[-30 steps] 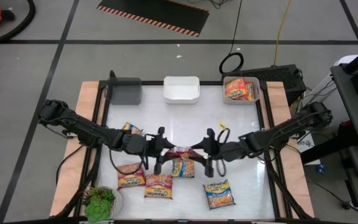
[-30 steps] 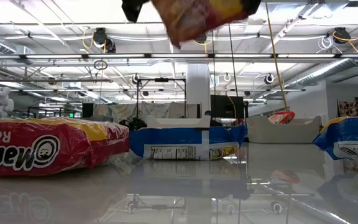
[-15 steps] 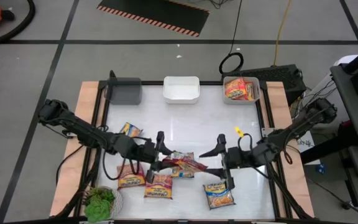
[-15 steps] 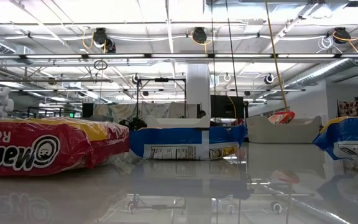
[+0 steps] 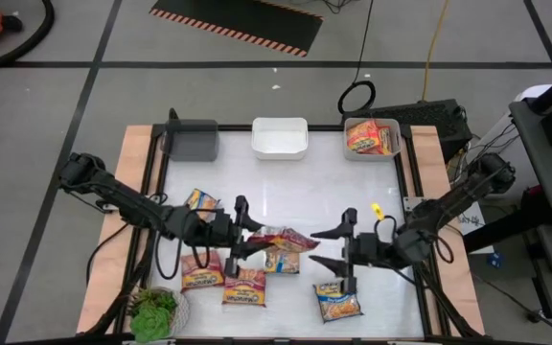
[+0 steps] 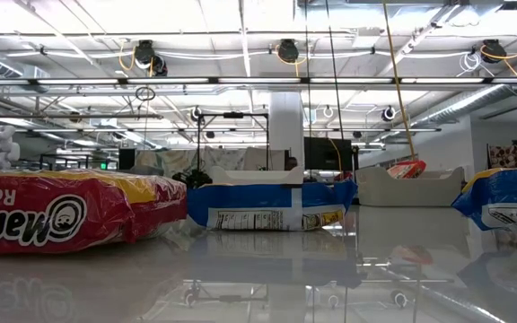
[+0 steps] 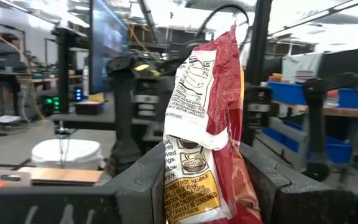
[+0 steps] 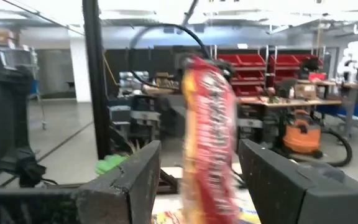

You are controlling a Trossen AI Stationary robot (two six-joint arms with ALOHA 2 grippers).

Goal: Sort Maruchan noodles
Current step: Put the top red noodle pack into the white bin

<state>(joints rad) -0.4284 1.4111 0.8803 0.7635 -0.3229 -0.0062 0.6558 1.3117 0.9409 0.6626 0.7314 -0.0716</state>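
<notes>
Left gripper [image 7: 197, 186] pinches a crinkly red Maruchan noodle packet [image 7: 207, 124] printed with nutrition facts; right gripper [image 5: 338, 257] hangs spread. On the glossy tabletop [image 6: 330, 269], a red packet [image 6: 61, 211] reads "Maru".

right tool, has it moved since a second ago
Yes. In the high view the right tool, jaws open, has pulled back toward the table's right edge, away from the red packet that the left tool holds.

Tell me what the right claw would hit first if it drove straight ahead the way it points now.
Most likely the red noodle packet held up by the left claw. The right claw points across the table at it, fingers open and empty, and the packet hangs centred ahead of it. How far off it hangs is hard to judge.
</notes>
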